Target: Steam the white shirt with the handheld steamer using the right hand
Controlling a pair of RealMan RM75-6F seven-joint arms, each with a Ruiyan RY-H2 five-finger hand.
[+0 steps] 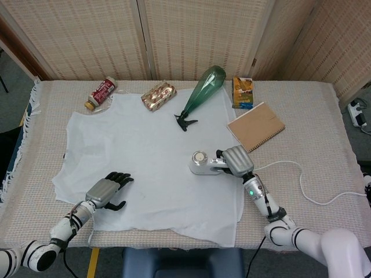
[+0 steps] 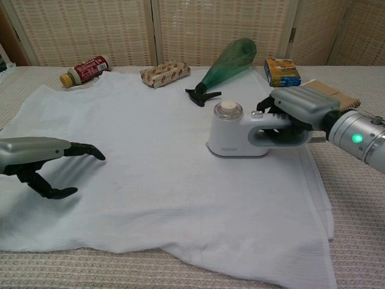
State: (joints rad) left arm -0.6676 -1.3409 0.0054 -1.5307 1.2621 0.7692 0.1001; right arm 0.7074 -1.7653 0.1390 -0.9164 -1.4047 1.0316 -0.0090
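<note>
One white shirt [image 1: 145, 156], one steamer [image 1: 204, 164]: right hand [image 1: 236, 160] gripped steamer handle, base on shirt; left hand [image 1: 107, 191] empty, fingers apart.

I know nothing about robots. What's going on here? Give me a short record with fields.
Job: steaming a shirt
Shirt: white shirt, spread flat on the table
Steamer: handheld steamer, standing on the shirt's right part
Right hand: right hand grips the steamer's handle
Left hand: left hand over the shirt's left side, holds nothing, fingers apart
Along the far edge: jar, wrapped box, green spray bottle, small carton, notebook
</note>
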